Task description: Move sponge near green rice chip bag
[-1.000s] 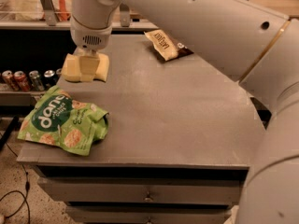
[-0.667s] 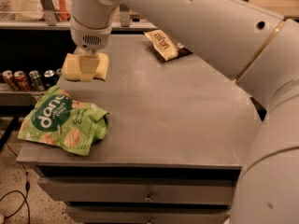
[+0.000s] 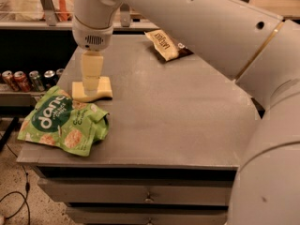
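Since the earlier frame the gripper has released the sponge onto the table and has hardly moved; both bags are where they were. The small pale yellow foam sponge [image 3: 105, 90] with wavy edges now sits flat, or very close to flat, on the left part of the grey matte tabletop [image 3: 178, 121]. It lies just beyond the far edge of the large bright green foil rice chip bag [image 3: 62, 124] with white lettering, close but with a thin strip of table showing between them. The gripper [image 3: 91, 85] comes down at a slant from the white cylindrical wrist at far left. Its pale fingers [image 3: 92, 69] are wide open above the table, no longer holding the sponge. The green bag lies crumpled at the near-left corner, with its left end overhanging the table edge. A brown-and-cream snack bag [image 3: 163, 44] lies at the far side, well apart from the sponge. The thick white robot arm [image 3: 201, 27] spans the far right of the scene and covers that side of the table. A row of drink cans [image 3: 28, 78] stands on a low shelf left of the table. Grey drawer fronts [image 3: 140, 193] sit below the near edge.
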Controlling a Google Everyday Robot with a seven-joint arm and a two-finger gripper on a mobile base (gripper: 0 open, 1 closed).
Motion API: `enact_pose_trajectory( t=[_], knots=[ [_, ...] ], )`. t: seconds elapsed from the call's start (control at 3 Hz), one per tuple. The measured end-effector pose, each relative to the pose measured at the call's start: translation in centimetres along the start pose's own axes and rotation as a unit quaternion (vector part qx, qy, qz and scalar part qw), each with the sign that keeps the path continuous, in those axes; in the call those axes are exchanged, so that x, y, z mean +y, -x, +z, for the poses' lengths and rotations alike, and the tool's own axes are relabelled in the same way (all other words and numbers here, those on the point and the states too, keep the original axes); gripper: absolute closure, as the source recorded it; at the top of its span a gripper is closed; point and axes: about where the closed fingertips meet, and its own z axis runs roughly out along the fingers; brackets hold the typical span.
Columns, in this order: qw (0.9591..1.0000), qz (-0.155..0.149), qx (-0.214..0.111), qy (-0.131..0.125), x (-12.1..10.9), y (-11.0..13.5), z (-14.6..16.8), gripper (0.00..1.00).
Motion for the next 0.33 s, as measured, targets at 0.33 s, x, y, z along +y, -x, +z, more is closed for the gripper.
enact_pose_trajectory(
  t=[0.33],
  knots=[
    [1.0,0.003,0.002,0.004,-0.48,-0.97,0.4,0.0]
  ],
)
